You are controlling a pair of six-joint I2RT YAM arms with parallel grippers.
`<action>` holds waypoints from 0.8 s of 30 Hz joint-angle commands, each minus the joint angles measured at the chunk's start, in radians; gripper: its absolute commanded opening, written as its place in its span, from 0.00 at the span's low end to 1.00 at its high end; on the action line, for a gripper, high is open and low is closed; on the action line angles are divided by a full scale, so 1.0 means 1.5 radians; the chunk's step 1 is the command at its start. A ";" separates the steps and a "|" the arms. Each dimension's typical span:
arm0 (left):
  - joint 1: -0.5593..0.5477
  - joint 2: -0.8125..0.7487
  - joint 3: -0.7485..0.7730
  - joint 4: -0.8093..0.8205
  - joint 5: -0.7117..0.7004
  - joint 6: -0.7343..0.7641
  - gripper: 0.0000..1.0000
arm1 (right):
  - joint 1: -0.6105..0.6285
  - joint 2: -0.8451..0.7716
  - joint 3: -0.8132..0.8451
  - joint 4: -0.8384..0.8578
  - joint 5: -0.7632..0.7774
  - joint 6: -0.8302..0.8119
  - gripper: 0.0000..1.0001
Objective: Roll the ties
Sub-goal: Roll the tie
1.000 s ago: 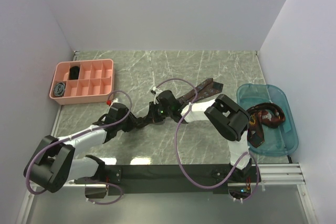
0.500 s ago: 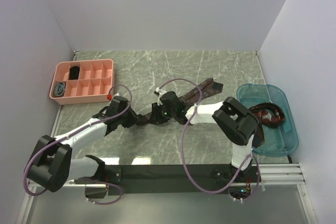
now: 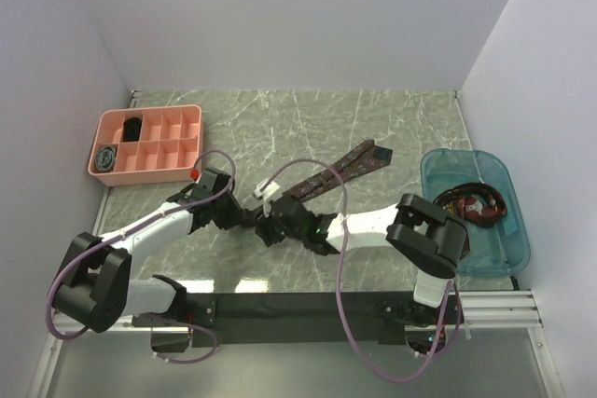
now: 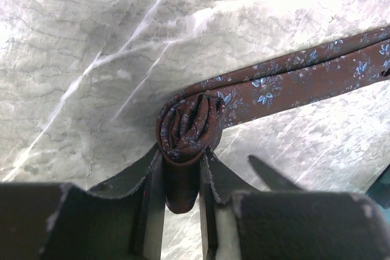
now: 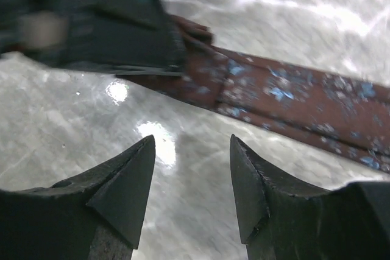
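A dark brown-maroon patterned tie lies slanted across the marble table, its wide end far right. Its near-left end is wound into a small coil. My left gripper is shut on that coil, one finger on each side of it. The unrolled strip runs off to the right. My right gripper stands open just short of the strip, with only bare table between its fingers. The two grippers meet at the coil in the top view, left gripper and right gripper.
A pink divided tray at the far left holds a black coil and a grey coil. A blue bin at the right holds more ties. Purple cables loop over both arms.
My right gripper has opened, let go of the tie and drawn back toward the near edge. My left gripper has stayed shut on the coil, shifting slightly right.
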 commanded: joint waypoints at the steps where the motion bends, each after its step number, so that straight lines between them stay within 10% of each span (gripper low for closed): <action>1: 0.002 0.005 0.034 -0.024 -0.011 -0.009 0.01 | 0.057 0.036 0.010 0.068 0.172 -0.097 0.59; 24: 0.018 0.025 0.054 -0.058 -0.011 -0.023 0.01 | 0.144 0.286 0.097 0.134 0.390 -0.225 0.49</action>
